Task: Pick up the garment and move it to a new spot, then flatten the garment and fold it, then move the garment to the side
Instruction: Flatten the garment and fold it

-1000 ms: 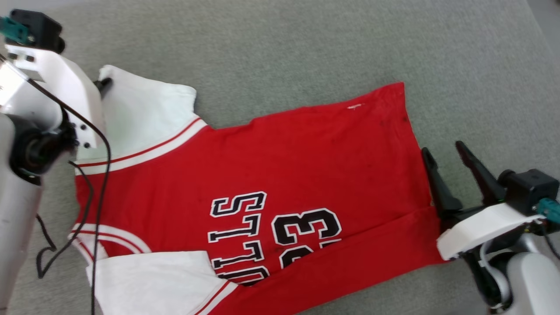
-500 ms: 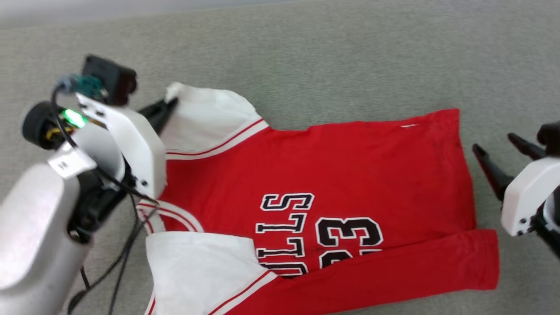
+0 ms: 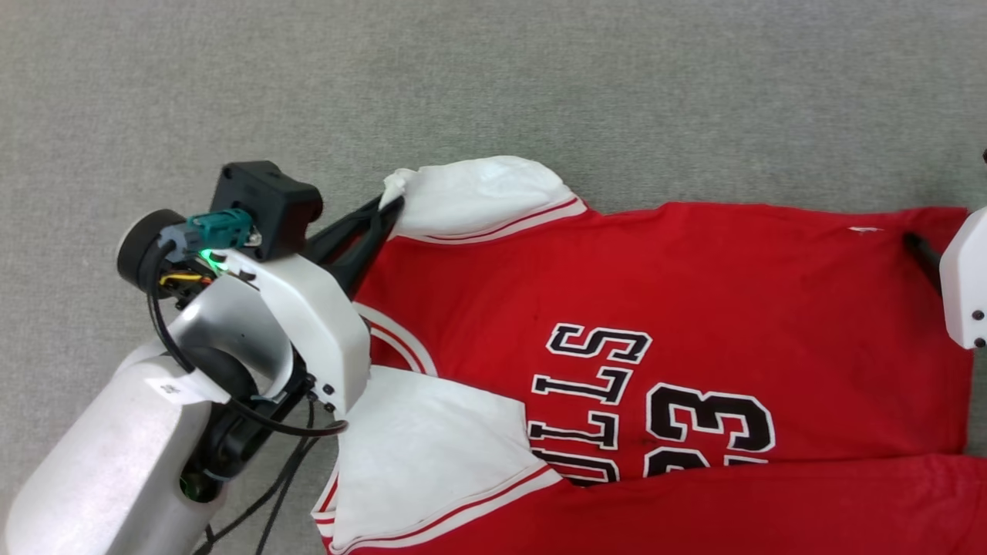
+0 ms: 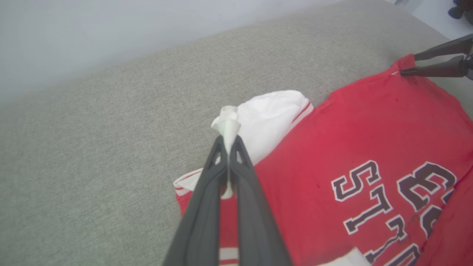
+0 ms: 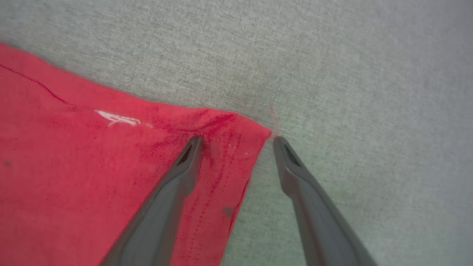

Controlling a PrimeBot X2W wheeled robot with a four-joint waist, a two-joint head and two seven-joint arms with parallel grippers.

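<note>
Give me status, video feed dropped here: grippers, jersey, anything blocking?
Left gripper shut on jersey, at white sleeve tip. Right gripper open, straddling red hem corner. Jersey spread on grey surface. No obstruction seen.

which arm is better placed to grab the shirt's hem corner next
Right. The right fingers stand open astride the red hem corner, one over the cloth, one over the grey surface. The left fingers are busy, shut on the white sleeve at the other end.
</note>
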